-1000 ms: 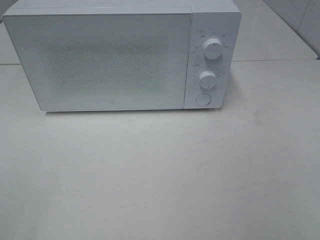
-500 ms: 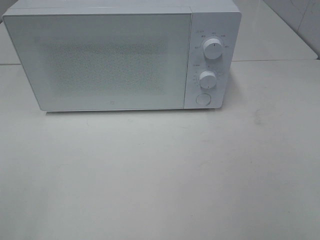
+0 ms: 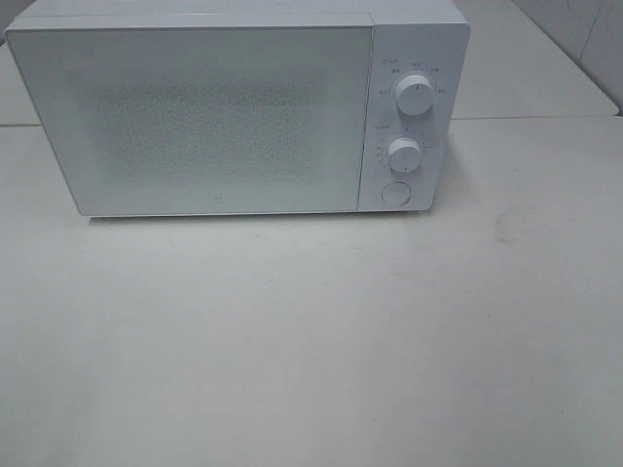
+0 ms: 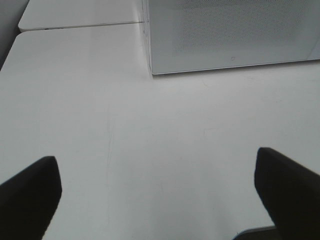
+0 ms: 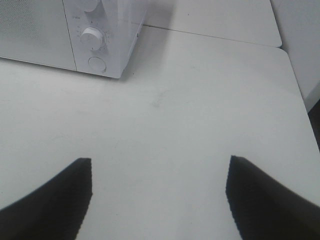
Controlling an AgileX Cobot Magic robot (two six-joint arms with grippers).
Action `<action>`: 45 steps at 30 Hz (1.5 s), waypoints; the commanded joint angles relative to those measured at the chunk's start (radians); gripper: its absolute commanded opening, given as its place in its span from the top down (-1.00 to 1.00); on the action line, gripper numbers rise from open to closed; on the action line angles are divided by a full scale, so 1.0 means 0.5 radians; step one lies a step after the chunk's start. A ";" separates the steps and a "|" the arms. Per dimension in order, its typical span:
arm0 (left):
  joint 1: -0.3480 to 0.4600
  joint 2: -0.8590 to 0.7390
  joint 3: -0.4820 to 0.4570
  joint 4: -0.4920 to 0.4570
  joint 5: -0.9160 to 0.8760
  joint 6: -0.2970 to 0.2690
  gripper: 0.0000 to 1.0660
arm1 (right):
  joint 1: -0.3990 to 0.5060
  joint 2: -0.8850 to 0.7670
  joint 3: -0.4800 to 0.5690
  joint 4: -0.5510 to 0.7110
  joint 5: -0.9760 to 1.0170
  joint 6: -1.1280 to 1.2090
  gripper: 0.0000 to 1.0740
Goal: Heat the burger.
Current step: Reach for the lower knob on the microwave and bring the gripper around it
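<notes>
Left gripper [image 4: 156, 165] is hovering over the table [image 4: 75, 100] with its jaws spread wide, holding nothing and touching nothing. Only bare tabletop is showing between its dark fingers [image 4: 30, 195]. Right gripper [image 5: 160, 165] is hanging the same way, jaws standing apart with nothing between them.

Neither one is appearing in the high view, which is taking in only the microwave [image 3: 214, 117] and the table in front of it. That view is showing the whole front: the door [image 3: 195, 117] shut flush, two knobs [image 3: 415, 97] one above the other, and a round button [image 3: 395, 193] under them.

The left wrist camera is catching just a lower corner of the door, ahead of the left gripper and well apart from it. The right wrist camera is catching the control end, with the lower knob and the button, ahead of the right gripper and off toward the left arm's side.

The door's dotted panel is letting nothing show through, so I cannot tell what the microwave is holding. I cannot tell where the burger is either, since no view is showing it.
</notes>
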 commanded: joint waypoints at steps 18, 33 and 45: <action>0.006 -0.048 0.002 -0.022 -0.004 0.000 -0.83 | -0.006 0.670 -0.002 0.022 -1.052 0.042 -0.36; 0.006 -0.048 0.002 -0.022 -0.004 0.000 -0.83 | -0.006 1.388 -0.002 0.022 -1.804 0.148 -0.45; 0.006 -0.048 0.002 -0.022 -0.004 0.000 -0.83 | -0.006 1.780 0.302 0.226 -2.804 0.022 -0.43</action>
